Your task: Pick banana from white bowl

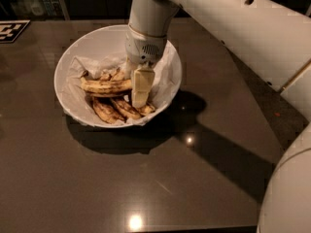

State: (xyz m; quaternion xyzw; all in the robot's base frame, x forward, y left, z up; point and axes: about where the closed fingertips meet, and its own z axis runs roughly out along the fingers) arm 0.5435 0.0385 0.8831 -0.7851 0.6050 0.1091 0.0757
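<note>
Your hand (138, 93) stood in the white bowl (97, 40) at the right end of the banana (104, 85); whether it grasped, I could not tell. Next you probably needed a firm hold, then a lift.
</note>
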